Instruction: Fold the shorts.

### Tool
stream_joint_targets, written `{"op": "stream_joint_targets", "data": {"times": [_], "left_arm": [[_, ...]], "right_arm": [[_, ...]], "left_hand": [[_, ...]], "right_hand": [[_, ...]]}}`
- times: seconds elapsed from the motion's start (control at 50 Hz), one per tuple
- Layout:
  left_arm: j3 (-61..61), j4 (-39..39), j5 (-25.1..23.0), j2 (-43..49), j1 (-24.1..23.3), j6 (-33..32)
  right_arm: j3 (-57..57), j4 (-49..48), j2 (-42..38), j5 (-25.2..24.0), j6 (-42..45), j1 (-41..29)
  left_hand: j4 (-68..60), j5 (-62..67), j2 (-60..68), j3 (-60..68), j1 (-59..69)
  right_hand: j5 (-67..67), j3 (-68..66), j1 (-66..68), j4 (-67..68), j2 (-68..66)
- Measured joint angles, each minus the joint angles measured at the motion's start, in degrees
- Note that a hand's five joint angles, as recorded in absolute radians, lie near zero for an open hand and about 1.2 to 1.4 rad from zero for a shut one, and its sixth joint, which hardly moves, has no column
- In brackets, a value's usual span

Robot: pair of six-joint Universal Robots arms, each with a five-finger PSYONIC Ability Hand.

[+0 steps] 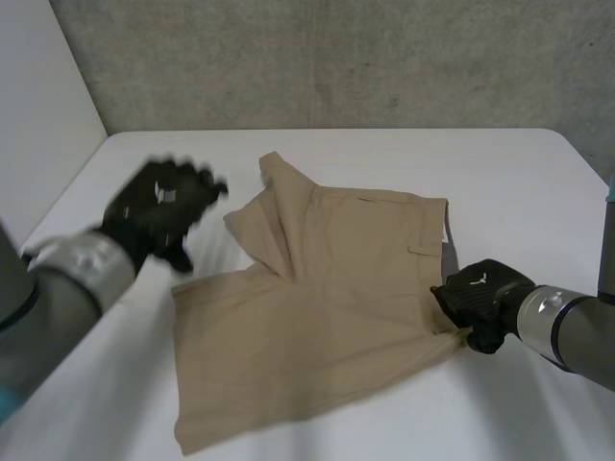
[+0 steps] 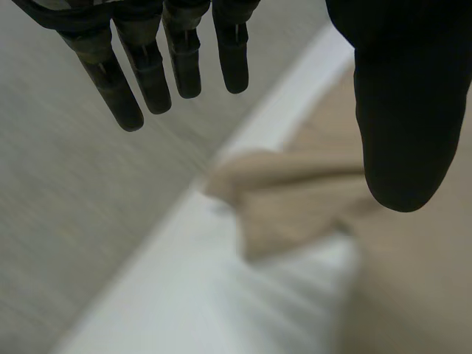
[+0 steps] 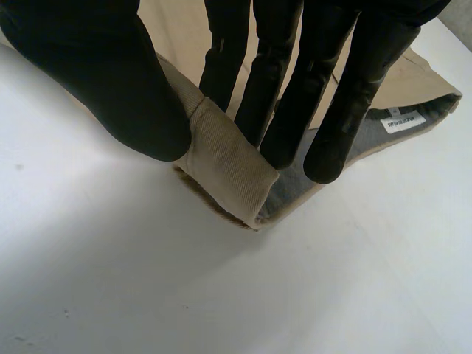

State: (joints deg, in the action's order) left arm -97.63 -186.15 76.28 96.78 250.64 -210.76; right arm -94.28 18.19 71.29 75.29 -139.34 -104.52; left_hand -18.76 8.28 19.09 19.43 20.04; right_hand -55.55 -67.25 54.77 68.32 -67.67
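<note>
The tan shorts (image 1: pixel 317 298) lie on the white table (image 1: pixel 509 173), partly folded, with one leg end pointing to the far side. My right hand (image 1: pixel 485 298) is at the waistband corner on the right side. There its thumb (image 3: pixel 103 81) and fingers (image 3: pixel 324 110) pinch a folded-over bit of waistband (image 3: pixel 225 158), and the grey lining with a label (image 3: pixel 402 122) shows beside it. My left hand (image 1: pixel 154 211) hovers raised to the left of the shorts, touching nothing. Its fingers (image 2: pixel 147 66) are straight and spread from the thumb (image 2: pixel 402 110), above a rumpled leg end (image 2: pixel 287 199).
A grey concrete wall (image 1: pixel 336 58) runs behind the table's far edge, and a white panel (image 1: pixel 38 125) stands at the far left. Bare table top lies around the shorts on all sides.
</note>
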Motion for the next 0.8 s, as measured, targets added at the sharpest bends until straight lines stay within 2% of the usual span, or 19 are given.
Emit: {"op": "stream_joint_targets", "data": {"times": [0.08, 0.14, 0.16, 0.24, 0.36, 0.48, 0.62, 0.66, 0.76, 0.78, 0.8], "left_arm": [[8.8, -7.7, -0.1, 8.8, -0.5, 0.2], [13.8, -9.0, -0.2, 14.3, -0.7, 0.2], [17.8, -8.9, -0.4, 18.7, -0.9, 0.2], [28.7, -6.5, -1.8, 30.2, -1.0, 0.2], [38.8, -2.5, -6.3, 40.9, -0.5, 0.2], [45.8, 2.1, -10.3, 47.8, 0.1, 0.1], [54.7, 8.7, -11.6, 54.2, 0.3, 0.0], [56.9, 9.9, -11.5, 55.5, 0.3, -0.1], [63.2, 12.7, -9.5, 59.0, 0.3, -0.2], [63.6, 12.8, -9.0, 59.2, 0.3, -0.2], [64.2, 13.0, -7.7, 59.5, 0.3, -0.3]], "right_arm": [[-0.6, -1.2, -0.3, 0.0, -0.2, -0.3], [-0.9, -1.7, -0.6, 0.0, -0.2, -0.7], [-1.1, -2.1, -0.8, 0.0, -0.1, -1.0], [-1.3, -2.9, -1.5, 0.1, -0.1, -1.5], [-1.3, -3.7, -2.2, 0.5, -0.1, -1.6], [-1.2, -4.7, -2.8, 1.2, -0.1, -1.5], [-1.2, -5.5, -3.7, 1.7, -0.1, -1.5], [-1.2, -5.6, -3.9, 1.8, -0.1, -1.5], [-1.2, -5.6, -4.2, 2.2, -0.1, -1.5], [-1.2, -5.6, -4.2, 2.2, -0.1, -1.5], [-1.1, -5.6, -4.2, 2.3, -0.1, -1.5]], "left_hand": [[-0.2, 0.5, 0.1, 0.1, 0.1], [-0.3, 0.9, 0.3, 0.1, 0.2], [-1.0, 1.9, 1.0, 0.3, 0.2], [-4.1, 4.9, 3.8, 3.5, 2.0], [-7.1, 7.9, 6.7, 6.4, 5.4], [-8.8, 9.5, 8.2, 7.8, 7.0], [-11.8, 12.3, 11.2, 10.9, 10.3], [-17.1, 17.3, 16.9, 16.2, 16.5], [-40.3, 39.8, 39.8, 39.4, 41.4], [-40.3, 39.8, 39.8, 39.4, 41.4], [-48.4, 46.5, 47.7, 47.3, 46.0]], "right_hand": [[0.0, -0.3, 0.3, 0.0, 0.0], [0.0, -0.5, 0.5, 0.0, 0.0], [0.0, -0.6, 0.5, 0.0, 0.0], [0.0, -0.7, 0.6, 0.0, 0.0], [0.0, -0.8, 0.8, 0.0, 0.0], [0.0, -0.8, 0.8, 0.0, 0.0], [0.0, -0.8, 0.8, 0.0, 0.0], [0.0, -0.8, 0.8, 0.0, 0.0], [0.0, -0.8, 0.8, 0.0, 0.0], [0.0, -0.8, 0.8, 0.0, 0.0], [0.0, -0.8, 0.8, 0.0, 0.0]]}}
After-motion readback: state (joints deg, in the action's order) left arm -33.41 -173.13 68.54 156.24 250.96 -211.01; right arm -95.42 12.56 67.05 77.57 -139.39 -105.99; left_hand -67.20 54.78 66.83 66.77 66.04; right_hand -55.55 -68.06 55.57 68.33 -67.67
